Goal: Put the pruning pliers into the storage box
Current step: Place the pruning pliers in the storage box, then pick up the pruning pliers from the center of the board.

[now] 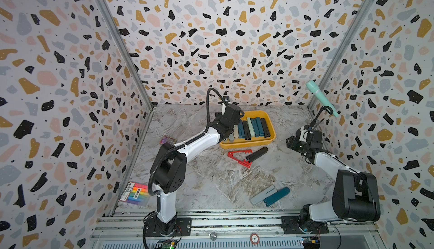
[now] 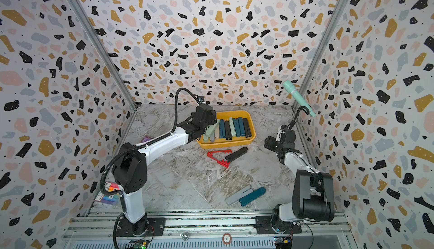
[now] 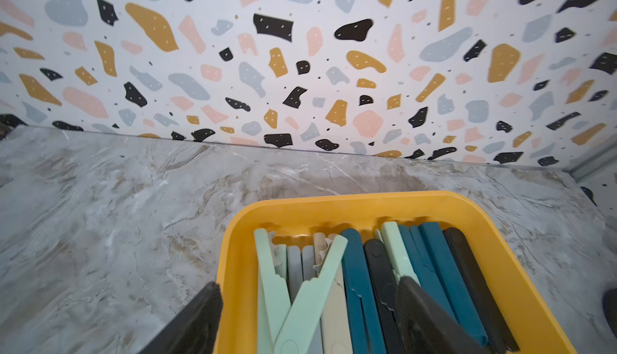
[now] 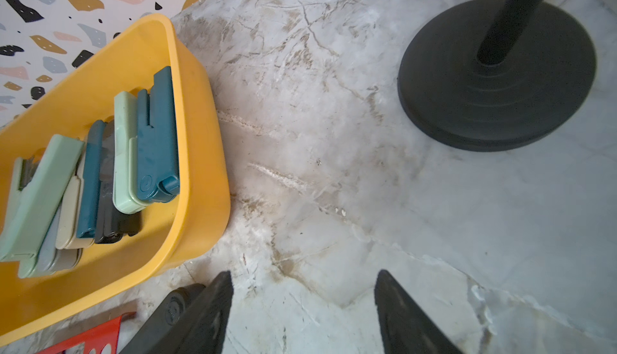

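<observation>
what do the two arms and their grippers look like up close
Both are alike: the left arm and right arm have glossy white links between bulky black joint housings. A black ribbed cable loops along the left one. The left gripper and right gripper are black, with tapering wedge-shaped fingers in a matte, finely textured finish.

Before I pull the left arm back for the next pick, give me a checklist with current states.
1. Left gripper open, fingers clear of the mint pliers: ok.
2. Those mint pliers inside the storage box, lying spread open on others: ok.
3. Right gripper open and empty: ok.
4. All pliers boxed: not ok; red pliers, black pliers, grey pliers and teal pliers lie on the table.
5. Room in the box for four more: cannot tell.
</observation>
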